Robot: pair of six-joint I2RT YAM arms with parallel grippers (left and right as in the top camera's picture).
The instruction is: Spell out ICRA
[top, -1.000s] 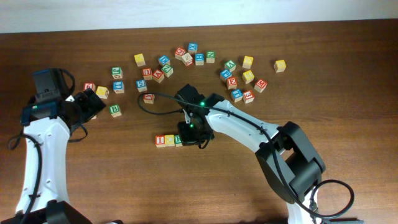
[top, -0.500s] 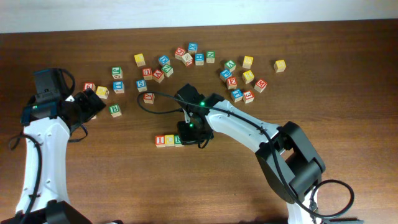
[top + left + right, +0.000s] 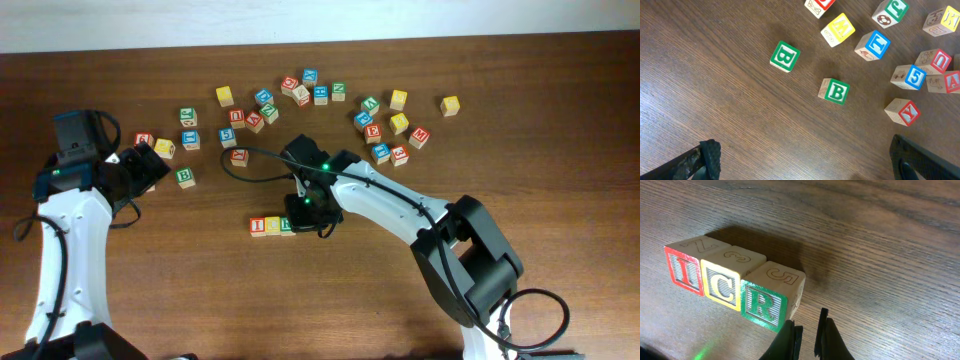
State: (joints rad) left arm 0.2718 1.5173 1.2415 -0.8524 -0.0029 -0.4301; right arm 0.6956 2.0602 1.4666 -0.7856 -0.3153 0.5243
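Brown tabletop (image 3: 180, 290): right arm (image 3: 390, 205) stretches inward, right claw (image 3: 809, 332) nearly pressed together beside R cube (image 3: 762, 305); left claw (image 3: 810, 162) spread wide.

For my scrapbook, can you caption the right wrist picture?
Red I, yellow C and green R cubes sit touching in a row.

Soft even light, short shadows, sharp focus, faint green glow.

Brown wood table (image 3: 180, 290), ICR row (image 3: 722, 287) (cubes touching), scattered letter cubes (image 3: 320, 95)
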